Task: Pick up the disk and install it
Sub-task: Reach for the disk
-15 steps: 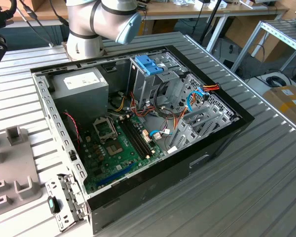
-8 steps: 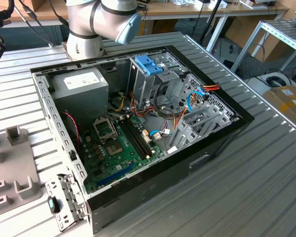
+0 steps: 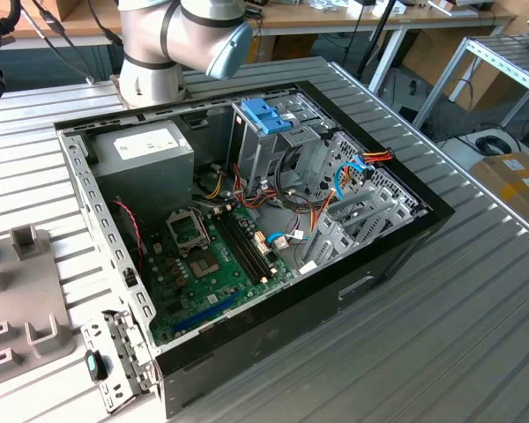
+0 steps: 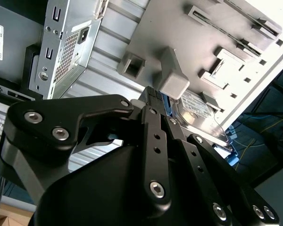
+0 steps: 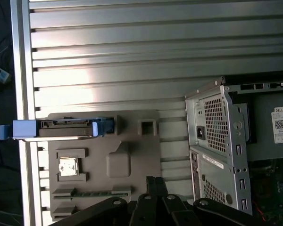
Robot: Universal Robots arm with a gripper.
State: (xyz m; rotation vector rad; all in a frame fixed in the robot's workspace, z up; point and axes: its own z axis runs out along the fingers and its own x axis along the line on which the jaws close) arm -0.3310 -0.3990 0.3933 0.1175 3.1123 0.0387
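The disk point(image 5: 56, 128) stands on its edge in a slot of a grey fixture plate point(image 5: 132, 141), its blue plastic frame sticking out at both ends. In the second wrist view its silver face with the white label point(image 4: 198, 112) shows just beyond my black fingers point(image 4: 153, 136). My gripper point(image 5: 155, 181) hovers over the fixture's edge, off to one side of the disk and apart from it. The fingertips sit together with nothing between them. The metal drive cage with the blue latch point(image 3: 266, 115) rises inside the open computer case point(image 3: 397, 256).
The case lies open on a ribbed metal table point(image 3: 458, 335), with a grey power supply point(image 3: 145, 150), motherboard point(image 3: 212, 264) and loose cables point(image 3: 291, 207) inside. The case's rear panel point(image 5: 217, 141) is next to the fixture. My arm's base point(image 3: 159, 53) stands behind the case.
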